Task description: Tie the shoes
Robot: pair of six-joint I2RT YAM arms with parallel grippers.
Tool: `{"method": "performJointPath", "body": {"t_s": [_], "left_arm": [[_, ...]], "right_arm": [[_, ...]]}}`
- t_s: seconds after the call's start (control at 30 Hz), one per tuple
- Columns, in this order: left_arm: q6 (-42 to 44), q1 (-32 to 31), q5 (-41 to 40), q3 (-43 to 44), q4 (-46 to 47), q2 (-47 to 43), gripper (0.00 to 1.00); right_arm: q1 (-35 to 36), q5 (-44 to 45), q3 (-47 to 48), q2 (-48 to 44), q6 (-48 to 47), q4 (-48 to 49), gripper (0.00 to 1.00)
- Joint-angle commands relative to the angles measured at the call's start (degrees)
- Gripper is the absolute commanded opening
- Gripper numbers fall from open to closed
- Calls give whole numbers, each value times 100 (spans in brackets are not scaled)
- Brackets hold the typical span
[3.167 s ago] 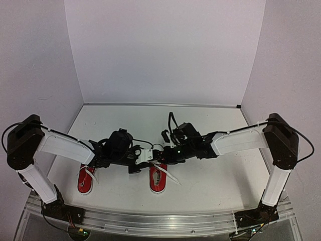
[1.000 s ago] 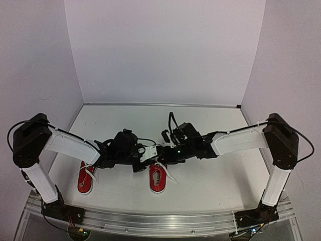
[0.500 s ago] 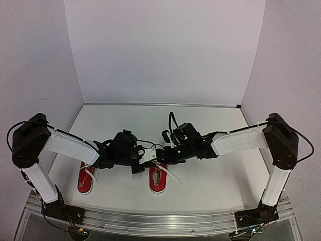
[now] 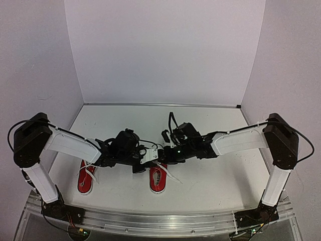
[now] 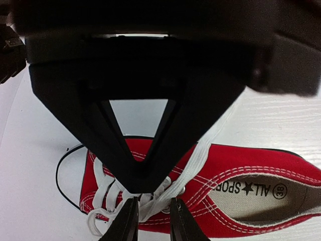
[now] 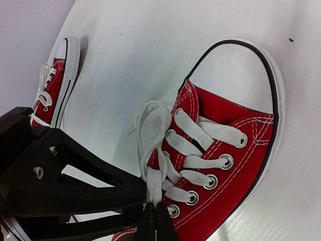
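Two red shoes with white laces lie on the table: the left one (image 4: 85,181) and the right one (image 4: 157,182). Both grippers meet over the right shoe's laces. My right gripper (image 4: 159,156) is shut on a white lace loop (image 6: 155,181) beside the eyelets of the right shoe (image 6: 225,110). My left gripper (image 4: 142,163) has its fingertips (image 5: 131,223) open on either side of a lace strand (image 5: 198,155) of the same shoe (image 5: 241,160). The right gripper's shut black fingers (image 5: 145,185) fill the left wrist view just above them. The other shoe (image 6: 57,83) lies apart at the left.
The white table (image 4: 210,181) is bounded by white walls at the back and sides and a metal rail (image 4: 160,221) at the near edge. A loose lace end (image 4: 173,178) trails right of the right shoe.
My left arm has shifted a little to the right, bringing its gripper closer against the right gripper over the right shoe. The right arm and both shoes have hardly moved.
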Motion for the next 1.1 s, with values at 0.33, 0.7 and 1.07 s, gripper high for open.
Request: {"method": "performJointPath", "body": {"t_s": [0.33, 0.7, 1.07], "left_arm": [[64, -17, 27, 306, -123, 130, 2], [-389, 78, -102, 66, 235, -134, 0], [-674, 167, -213, 69, 356, 59, 0]], "right_arm": [[-26, -12, 76, -51, -1, 132, 0], [-26, -38, 50, -85, 41, 167, 0], [-26, 13, 31, -135, 101, 201, 0]]}}
